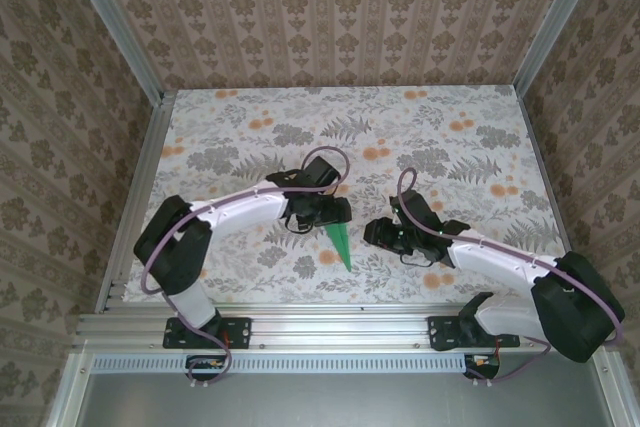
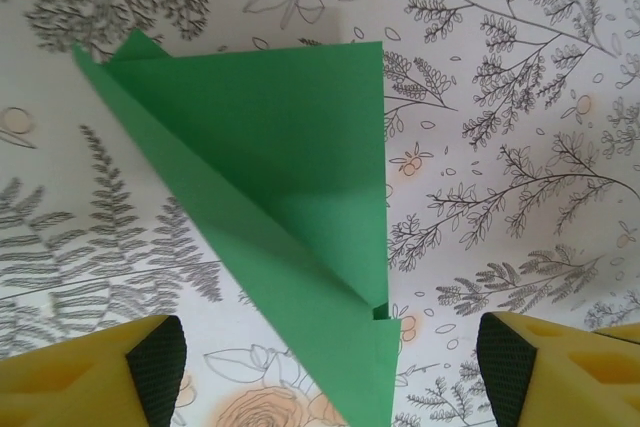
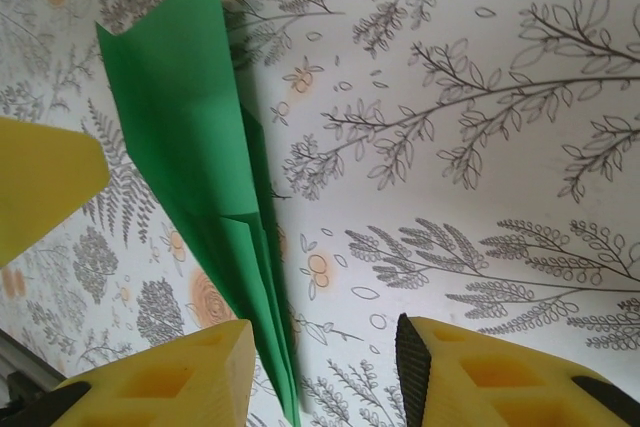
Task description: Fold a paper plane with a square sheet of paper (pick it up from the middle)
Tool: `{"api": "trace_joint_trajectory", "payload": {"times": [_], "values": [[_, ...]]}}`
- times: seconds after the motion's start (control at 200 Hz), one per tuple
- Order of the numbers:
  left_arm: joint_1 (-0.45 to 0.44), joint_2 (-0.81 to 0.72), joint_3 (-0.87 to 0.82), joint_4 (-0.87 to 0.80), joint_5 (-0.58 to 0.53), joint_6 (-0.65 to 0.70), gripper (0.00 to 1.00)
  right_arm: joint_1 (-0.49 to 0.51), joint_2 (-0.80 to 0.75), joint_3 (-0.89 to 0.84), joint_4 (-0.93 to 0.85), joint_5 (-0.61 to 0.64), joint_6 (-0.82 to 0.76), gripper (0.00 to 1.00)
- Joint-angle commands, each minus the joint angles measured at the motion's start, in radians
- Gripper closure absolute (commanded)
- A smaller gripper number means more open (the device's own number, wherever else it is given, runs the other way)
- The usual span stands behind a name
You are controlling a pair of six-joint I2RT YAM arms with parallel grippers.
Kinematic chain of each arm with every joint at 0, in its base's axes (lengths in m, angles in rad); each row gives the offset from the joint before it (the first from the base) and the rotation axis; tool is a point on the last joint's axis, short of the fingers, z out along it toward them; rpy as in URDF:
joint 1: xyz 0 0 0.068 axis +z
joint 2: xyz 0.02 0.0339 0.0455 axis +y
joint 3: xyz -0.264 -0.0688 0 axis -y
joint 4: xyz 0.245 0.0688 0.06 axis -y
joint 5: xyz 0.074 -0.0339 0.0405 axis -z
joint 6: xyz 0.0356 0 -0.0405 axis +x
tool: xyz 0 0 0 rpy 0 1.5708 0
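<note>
Green paper plane [image 1: 340, 245] lies flat on the floral table [image 1: 450, 147], lower centre of the top view, between the two arms. Folded to a narrow dart.

- Long axis: runs from upper left to lower right in the top view. Wide tail tucked under the left gripper [image 1: 330, 217], sharp nose aimed at the bottom edge of the frame.
- Left gripper: directly over the tail end, the nearer of the two. Left wrist view shows the plane [image 2: 290, 197] filling the middle of the frame. The gripper [image 2: 330, 367] is spread wide, dark pads at lower left and lower right, paper passing between them with bare table on both sides. Not pinching anything.
- Right gripper [image 1: 375, 235]: just right of the plane, level with its middle. Right wrist view has the plane [image 3: 190, 127] slanting from upper left to bottom centre. The gripper [image 3: 325, 367] is parted, and the paper's narrow end runs down close by the left-hand finger. No visible squeeze on the sheet.

Judgement: any regrasp at the middle means closing across the crease line, so the plane's slant matters. The left arm is better placed for this.
</note>
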Motion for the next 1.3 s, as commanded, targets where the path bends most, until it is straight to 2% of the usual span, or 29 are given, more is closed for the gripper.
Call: {"api": "trace_joint_trajectory", "payload": {"times": [0.0, 0.195, 0.62, 0.7, 1.085, 1.295], "values": [[-0.003, 0.039, 0.039, -0.079, -0.044, -0.037, 0.22, -0.005, 0.011, -0.021, 0.043, -0.019, 0.008, 0.56], [-0.006, 0.054, 0.048, -0.103, -0.041, -0.039, 0.30, -0.005, 0.033, -0.015, 0.063, -0.035, 0.012, 0.55], [0.001, -0.068, -0.093, 0.004, -0.020, -0.027, 0.86, -0.003, 0.092, 0.031, 0.075, -0.083, 0.012, 0.55], [0.003, -0.090, -0.116, 0.043, -0.004, -0.007, 1.00, 0.001, 0.095, 0.037, 0.097, -0.103, 0.012, 0.55], [0.078, -0.213, -0.288, 0.211, 0.088, 0.089, 1.00, 0.054, 0.166, 0.108, 0.184, -0.167, -0.006, 0.53], [0.102, -0.241, -0.334, 0.241, 0.105, 0.101, 1.00, 0.093, 0.314, 0.184, 0.205, -0.202, -0.009, 0.52]]}}
